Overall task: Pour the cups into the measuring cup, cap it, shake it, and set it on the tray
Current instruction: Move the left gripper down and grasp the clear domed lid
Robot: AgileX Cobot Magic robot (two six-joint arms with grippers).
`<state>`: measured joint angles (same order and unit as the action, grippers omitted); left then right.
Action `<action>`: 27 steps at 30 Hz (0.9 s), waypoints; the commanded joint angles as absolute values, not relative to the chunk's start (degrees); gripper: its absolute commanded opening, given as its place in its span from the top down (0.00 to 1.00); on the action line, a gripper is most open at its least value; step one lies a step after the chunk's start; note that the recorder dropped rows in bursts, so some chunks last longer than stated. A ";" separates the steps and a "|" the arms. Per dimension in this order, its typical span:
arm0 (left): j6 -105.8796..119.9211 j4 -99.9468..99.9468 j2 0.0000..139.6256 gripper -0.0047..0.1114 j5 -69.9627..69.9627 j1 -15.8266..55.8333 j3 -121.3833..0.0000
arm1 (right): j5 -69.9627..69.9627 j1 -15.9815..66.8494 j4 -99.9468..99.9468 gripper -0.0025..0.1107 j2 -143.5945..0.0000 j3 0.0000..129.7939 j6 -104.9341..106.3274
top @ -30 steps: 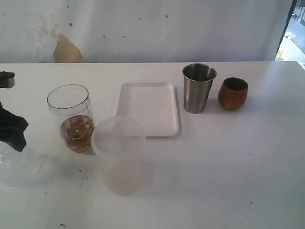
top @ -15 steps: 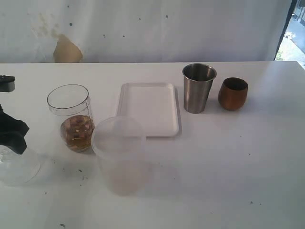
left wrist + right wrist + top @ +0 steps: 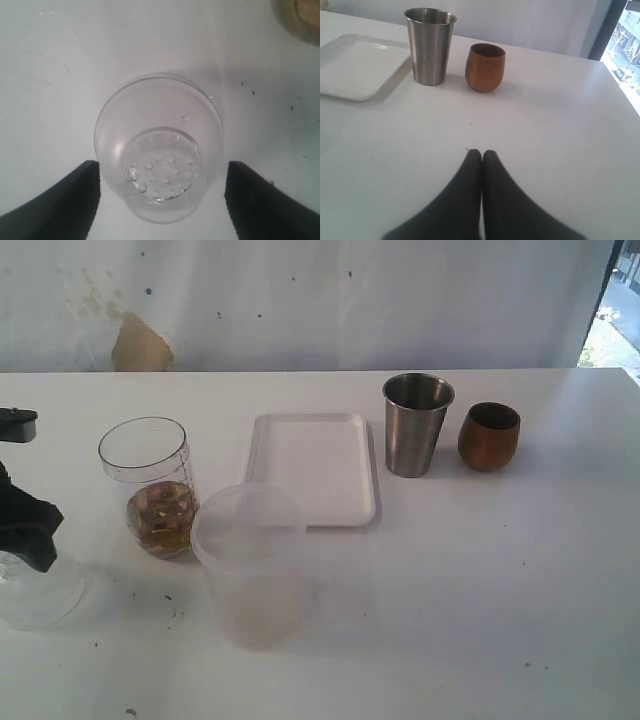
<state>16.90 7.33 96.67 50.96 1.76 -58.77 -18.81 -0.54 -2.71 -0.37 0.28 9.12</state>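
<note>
1. Table point(image 3: 480, 590): white, and everything you're working with stands on it.
2. Tray point(image 3: 312, 465): white and flat, mid-table towards the back. It lies between the measuring cup on its left and the steel cup on its right in the exterior view.
3. Tub point(image 3: 250, 570): frosted and upright. It stands in front of the tray's front-left corner, just beside the measuring cup.
4. Measuring cup point(image 3: 148, 485): clear, upright, top open, with brownish contents in the bottom part. It is left of the tray and not on it.
5. Steel cup point(image 3: 416, 425): upright, just off the tray's right edge.
6. Brown cup point(image 3: 489, 437): upright, just right of the steel cup, with a small gap between the 2.
7. Cap point(image 3: 159, 150): clear dome sitting on the table at the far left of the exterior view, apart from the measuring cup.
8. Your left gripper point(image 3: 162, 165): it is over the cap with jaws wide, 1 finger on each side and close against the dome. They only flank it and don't squeeze it yet.
9. Your right gripper point(image 3: 481, 152): the 2 fingers are pressed together and hold nothing. It hangs over bare table, well short of the steel cup and brown cup.
</note>
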 commanded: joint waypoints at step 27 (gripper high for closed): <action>13.71 2.49 95.54 0.96 69.96 2.01 -81.08 | -18.36 -0.66 -2.73 0.98 0.00 0.00 8.89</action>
